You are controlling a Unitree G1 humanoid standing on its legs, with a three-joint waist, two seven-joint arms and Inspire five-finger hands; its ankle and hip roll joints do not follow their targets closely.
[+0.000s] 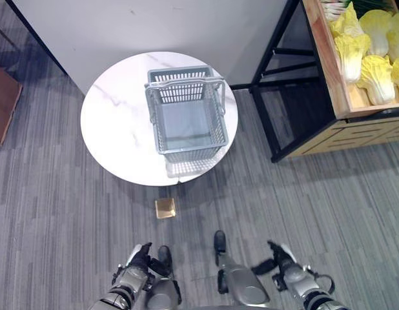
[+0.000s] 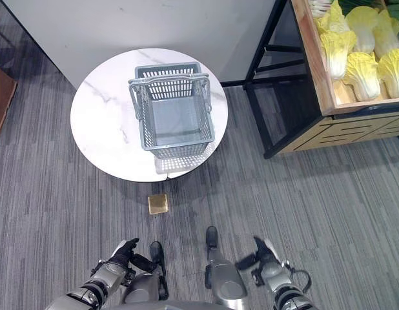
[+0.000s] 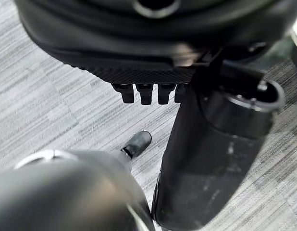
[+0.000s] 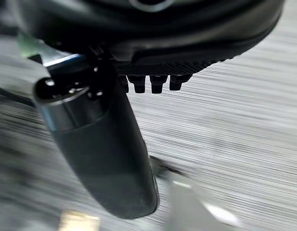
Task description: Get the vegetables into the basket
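Basket [image 1: 186, 119] upright, long axis front-to-back

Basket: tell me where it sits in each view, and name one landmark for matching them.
Left eye view: the grey basket stands on the round white table, right of the table's centre.
Right eye view: the same basket, a little further left in the picture.
Left wrist view: not in it.
Right wrist view: not in it.
Shared landmark: the small tan square on the floor below the table.

One basket [image 1: 186, 116], one round table [image 1: 115, 123], one crate [image 1: 335, 77], several cabbages [image 1: 374, 77], one gold square [image 1: 165, 208].
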